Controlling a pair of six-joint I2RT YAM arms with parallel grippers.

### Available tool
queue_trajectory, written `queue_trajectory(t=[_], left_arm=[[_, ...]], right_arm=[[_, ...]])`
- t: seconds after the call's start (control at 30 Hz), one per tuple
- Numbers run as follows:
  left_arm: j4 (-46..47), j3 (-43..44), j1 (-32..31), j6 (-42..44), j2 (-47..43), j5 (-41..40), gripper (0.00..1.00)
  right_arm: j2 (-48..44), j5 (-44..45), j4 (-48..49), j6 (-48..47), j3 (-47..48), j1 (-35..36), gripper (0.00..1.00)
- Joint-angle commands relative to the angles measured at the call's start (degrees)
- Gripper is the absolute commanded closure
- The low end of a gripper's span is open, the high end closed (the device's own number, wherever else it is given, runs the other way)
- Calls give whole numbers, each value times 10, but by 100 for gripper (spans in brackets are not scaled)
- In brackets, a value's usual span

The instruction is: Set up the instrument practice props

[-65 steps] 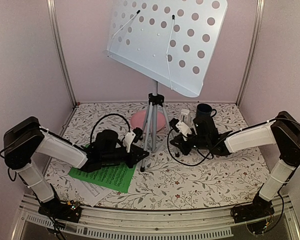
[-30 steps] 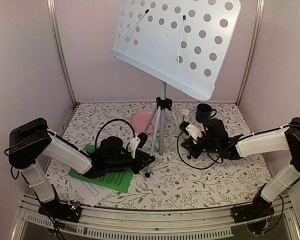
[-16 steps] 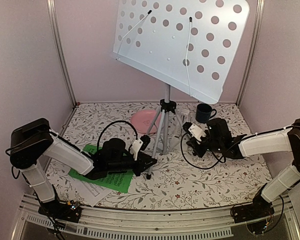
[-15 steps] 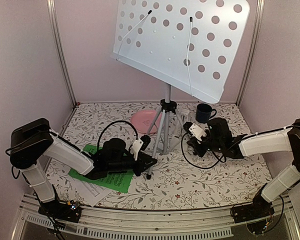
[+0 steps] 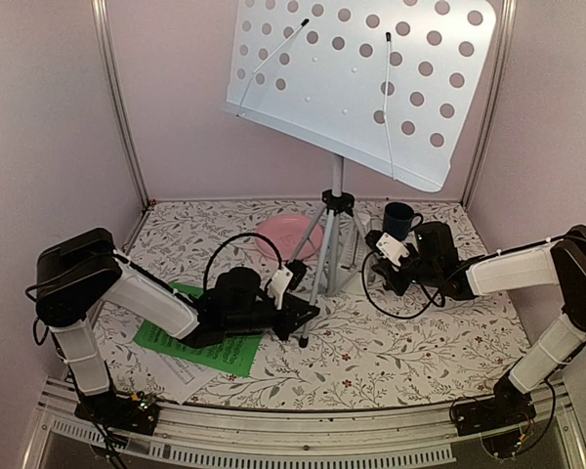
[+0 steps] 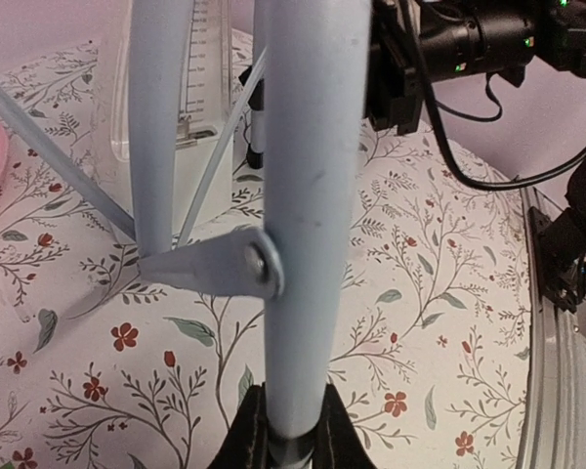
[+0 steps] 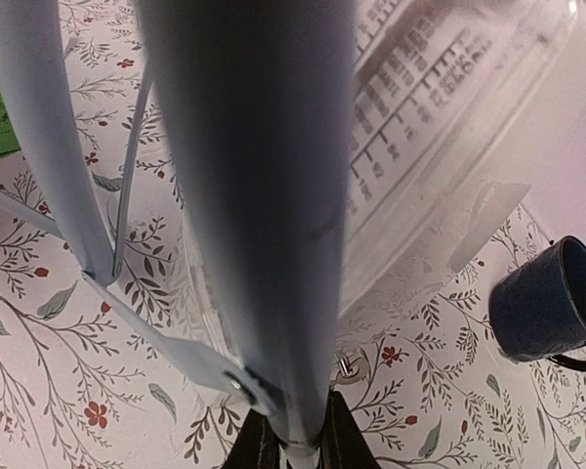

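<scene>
Left gripper [image 6: 291, 442] and right gripper [image 7: 291, 442] each have jaws clamped on a tripod leg of the music stand [image 5: 371, 78], which rises from between them (its wide desk looks top-heavy), so move both arms together, level and slowly.

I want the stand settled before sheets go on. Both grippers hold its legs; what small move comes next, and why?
Probably settle the music stand squarely on its feet, freeing an arm. The left gripper and right gripper each clamp a tripod leg, while the green music sheet lies on the table.
</scene>
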Motion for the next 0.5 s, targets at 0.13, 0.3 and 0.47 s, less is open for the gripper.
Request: queue_trajectory(t=[0.13, 0.3, 0.47], left_arm=[[-68, -52, -20, -64, 0, 24, 100], [-91, -38, -20, -61, 1, 10, 100], [-106, 0, -20, -65, 16, 7, 100]], right_arm=[[56, 110, 44, -10, 58, -52, 100], [89, 107, 49, -29, 88, -56, 100], [91, 108, 51, -44, 80, -76, 100]])
